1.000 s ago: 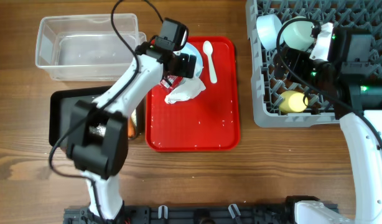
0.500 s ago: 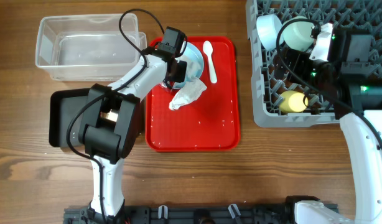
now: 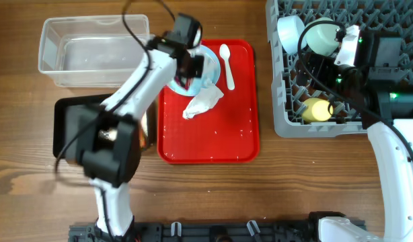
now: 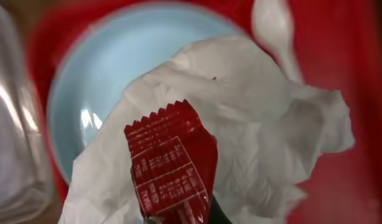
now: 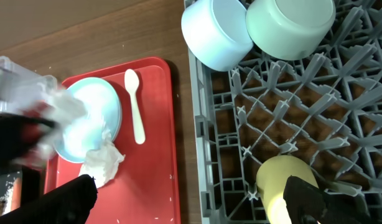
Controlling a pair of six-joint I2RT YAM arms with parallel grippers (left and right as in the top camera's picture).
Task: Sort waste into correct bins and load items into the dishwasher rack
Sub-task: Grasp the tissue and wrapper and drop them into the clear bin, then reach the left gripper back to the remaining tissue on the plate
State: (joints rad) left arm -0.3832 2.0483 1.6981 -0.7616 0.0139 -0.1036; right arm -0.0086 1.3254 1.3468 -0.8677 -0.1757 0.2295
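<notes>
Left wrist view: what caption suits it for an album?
Red snack wrapper gripped over crumpled white tissue, a pale-blue plate and a white spoon on a red tray.

Looks like a robotics lab bench staged as a kitchen: two arms (image 3: 398,161) (white shells, black joints) rise from a black rail (image 3: 220,233) at the frame's bottom edge, over a wooden counter (image 3: 314,181), grey dishwasher rack (image 3: 294,128) upper right.

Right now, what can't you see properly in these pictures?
- Left wrist view: the jaws are hidden behind the red snack wrapper and the bottom edge.
- Overhead: the left arm covers much of the shallow black rectangular tray and its contents.
- Right wrist view: a dark motion blur hides the round pale-blue plate's left side.
</notes>
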